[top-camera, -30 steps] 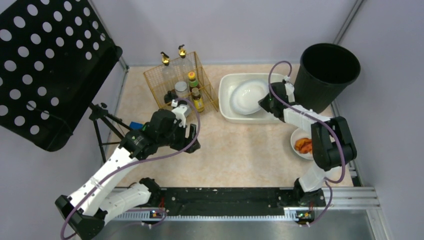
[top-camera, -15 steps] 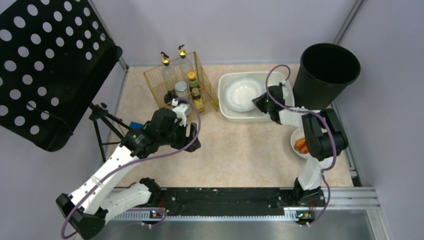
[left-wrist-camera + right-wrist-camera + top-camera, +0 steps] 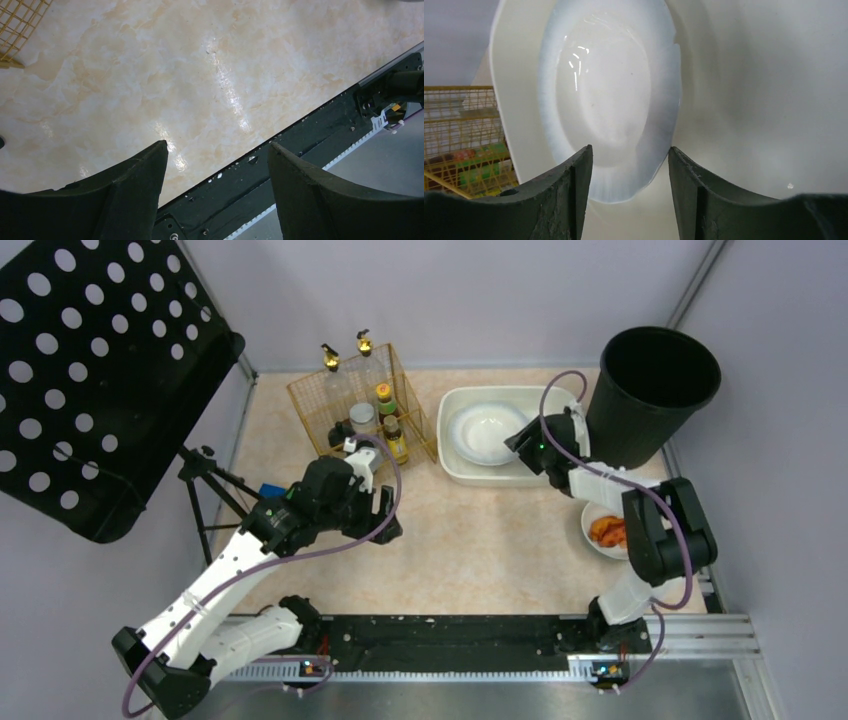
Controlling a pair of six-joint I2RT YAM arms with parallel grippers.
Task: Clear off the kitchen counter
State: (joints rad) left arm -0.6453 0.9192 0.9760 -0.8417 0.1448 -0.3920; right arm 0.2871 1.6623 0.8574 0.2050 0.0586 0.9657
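Our right gripper (image 3: 629,150) has released the white plate (image 3: 609,85) into the tub (image 3: 749,100), jaws now apart. Our left gripper (image 3: 217,145), parted and empty, hovers over the kitchen counter (image 3: 200,65).

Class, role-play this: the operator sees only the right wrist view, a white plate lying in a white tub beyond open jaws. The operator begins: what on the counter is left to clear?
Observer: A white bowl of orange food sits on the kitchen counter, partly hidden under the right arm.
Operator: Where might scraps go?
Observer: A tall black bin stands in the far right corner, just right of the tub.
Operator: Is the left arm busy?
Observer: No. Its jaws stand open above the counter, holding nothing.
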